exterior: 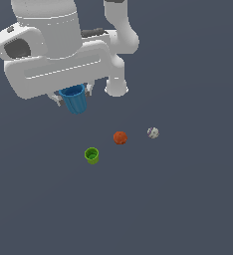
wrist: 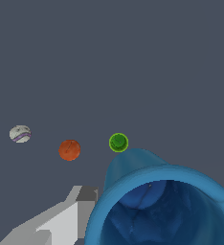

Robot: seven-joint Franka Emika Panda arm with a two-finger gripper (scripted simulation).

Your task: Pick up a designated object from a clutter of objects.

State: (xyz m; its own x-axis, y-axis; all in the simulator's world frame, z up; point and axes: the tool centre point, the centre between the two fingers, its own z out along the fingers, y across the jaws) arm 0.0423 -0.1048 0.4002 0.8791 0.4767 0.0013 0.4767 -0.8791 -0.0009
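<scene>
Filling the near corner of the wrist view, the blue cup [wrist: 162, 206] was seen mouth-up, rim toward the lens, with one grey claw finger [wrist: 61, 220] pressed beside it. In the exterior view the cup [exterior: 74, 99] was held upright in the claw [exterior: 72, 95], fingers spread wide around its sides, lifted well clear of the counter [exterior: 188, 199]. From the exterior view's left to right, below the cup, were laid the green cup [exterior: 91, 155], the orange-red ball [exterior: 120, 138] and the mottled whitish ball [exterior: 153, 132], all apart. The cup's long axis was judged vertical, directly under the claw, so any further lift would go straight up.
</scene>
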